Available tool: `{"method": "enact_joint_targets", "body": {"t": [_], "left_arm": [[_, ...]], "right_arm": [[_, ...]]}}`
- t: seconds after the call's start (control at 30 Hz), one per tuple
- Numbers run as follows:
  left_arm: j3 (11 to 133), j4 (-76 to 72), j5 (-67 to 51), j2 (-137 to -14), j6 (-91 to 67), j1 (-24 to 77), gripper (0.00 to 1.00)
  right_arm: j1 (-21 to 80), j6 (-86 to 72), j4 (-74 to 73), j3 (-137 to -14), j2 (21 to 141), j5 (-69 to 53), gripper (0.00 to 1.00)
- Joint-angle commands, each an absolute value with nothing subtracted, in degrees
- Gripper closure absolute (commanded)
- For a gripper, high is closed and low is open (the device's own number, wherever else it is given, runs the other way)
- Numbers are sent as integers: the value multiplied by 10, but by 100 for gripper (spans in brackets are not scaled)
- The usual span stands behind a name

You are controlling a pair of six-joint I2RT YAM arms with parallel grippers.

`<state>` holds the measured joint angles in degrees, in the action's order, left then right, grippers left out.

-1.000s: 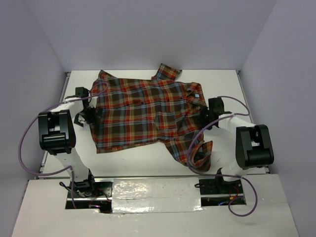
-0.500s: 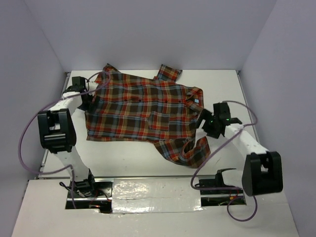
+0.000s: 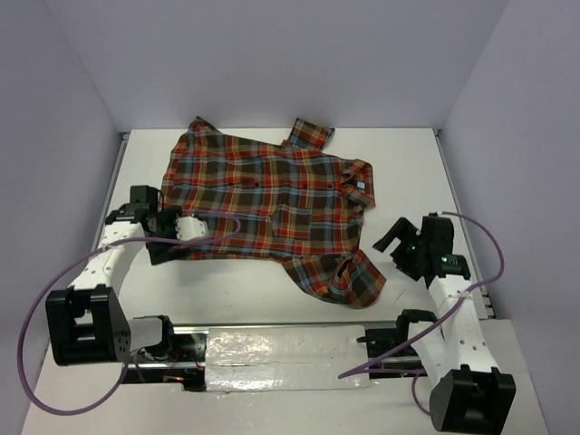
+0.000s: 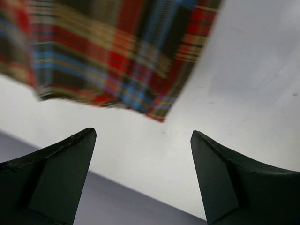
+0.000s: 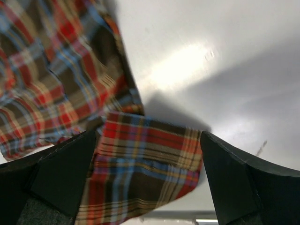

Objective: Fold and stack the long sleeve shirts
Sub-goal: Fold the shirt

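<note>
The left gripper [image 4: 143,132] is hovering near the bench's [image 3: 412,159] left edge, fingers spread wide and gripping nothing, just beside the hem corner of the plaid shirt [image 3: 263,195]; the shirt is lying front-up across the bench's middle, collar pointing right, one sleeve [image 3: 349,276] bunching toward the near edge; the right gripper [image 3: 395,237] is hanging spread and empty just right of that sleeve.

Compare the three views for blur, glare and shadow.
Top external: sharp, evenly lit, with glare on the shiny strip near the bases. Left wrist: the plaid shirt is smeared by blur. Right wrist: a bright glare patch on the table, dark shadow beside the shirt.
</note>
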<state>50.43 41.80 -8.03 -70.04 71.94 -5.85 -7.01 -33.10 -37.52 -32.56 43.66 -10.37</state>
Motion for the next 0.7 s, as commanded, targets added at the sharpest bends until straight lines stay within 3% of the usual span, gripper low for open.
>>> {"method": "enact_joint_targets", "body": {"t": [0.0, 0.2, 0.47, 0.5, 0.63, 0.67], "left_arm": [[473, 387, -109, -714, 822, -55, 4], [452, 339, -131, -741, 880, -42, 2], [395, 227, -73, -803, 845, -8, 6], [395, 219, -66, -813, 836, -7, 8], [413, 220, -50, -843, 810, -7, 37], [413, 234, -54, -837, 819, -6, 41]], "right_arm": [[-68, -384, -376, -300, 435, -115, 0], [-66, -464, -352, -251, 415, -47, 0], [-17, -488, -335, -253, 535, -41, 0], [-5, -493, -329, -258, 540, -33, 0], [47, -512, -326, -281, 573, -24, 0], [52, -515, -326, -275, 576, -27, 0]]}}
